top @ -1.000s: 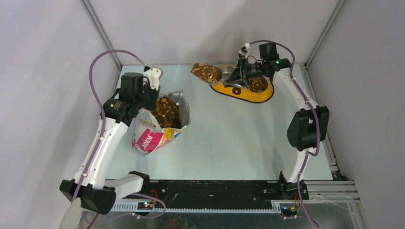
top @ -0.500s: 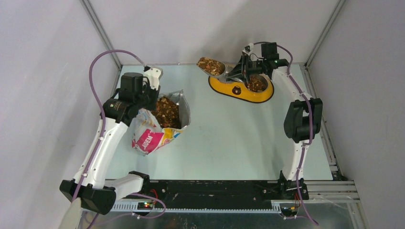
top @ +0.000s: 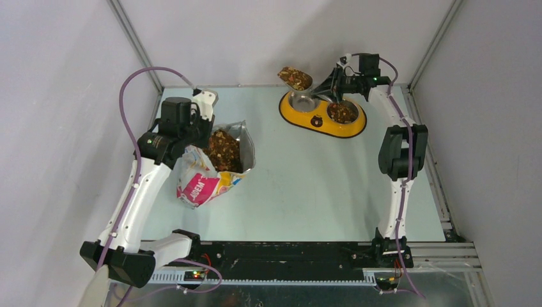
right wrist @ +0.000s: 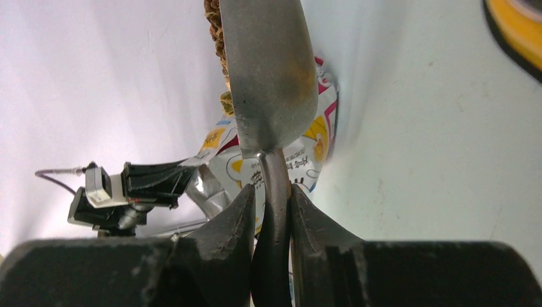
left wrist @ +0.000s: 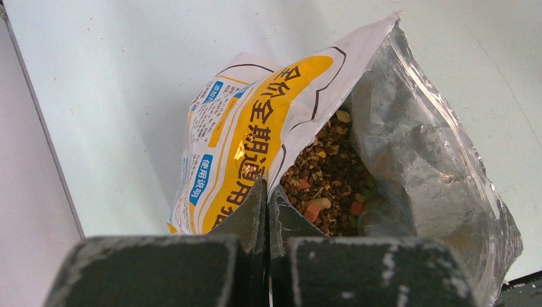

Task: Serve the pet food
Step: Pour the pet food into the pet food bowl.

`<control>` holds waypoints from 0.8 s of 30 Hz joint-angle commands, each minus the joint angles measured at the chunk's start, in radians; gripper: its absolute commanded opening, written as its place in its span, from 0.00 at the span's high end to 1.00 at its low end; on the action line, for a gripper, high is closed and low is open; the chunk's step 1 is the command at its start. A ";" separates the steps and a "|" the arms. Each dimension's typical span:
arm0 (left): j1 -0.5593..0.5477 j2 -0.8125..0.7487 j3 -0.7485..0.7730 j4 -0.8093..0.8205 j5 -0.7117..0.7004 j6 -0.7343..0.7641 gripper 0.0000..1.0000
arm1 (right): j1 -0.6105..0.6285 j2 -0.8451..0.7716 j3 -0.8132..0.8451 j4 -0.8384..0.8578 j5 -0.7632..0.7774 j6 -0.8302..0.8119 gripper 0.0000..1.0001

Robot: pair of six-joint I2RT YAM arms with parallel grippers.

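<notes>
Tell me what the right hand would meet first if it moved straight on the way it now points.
Nothing close by. Past the scoop gripped in the right hand, the way looks free above the table. Farther along that line, the wrist view shows the food bag, though depth is unclear.

On the pale table (top: 307, 185) lie an open bag (top: 203, 185) of pet food (top: 222, 150) and, farther back, a yellow feeder (top: 319, 125).
</notes>
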 commanded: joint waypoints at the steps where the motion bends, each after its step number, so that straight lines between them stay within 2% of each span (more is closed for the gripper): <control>1: 0.014 -0.013 0.029 0.034 0.020 -0.003 1.00 | -0.017 0.033 0.089 0.057 -0.004 0.012 1.00; 14: 0.017 -0.038 0.005 0.024 0.072 0.030 1.00 | -0.065 0.153 0.162 0.057 0.051 -0.014 1.00; 24: 0.024 -0.054 -0.020 0.031 0.075 0.042 1.00 | -0.103 0.223 0.211 -0.006 0.106 -0.083 1.00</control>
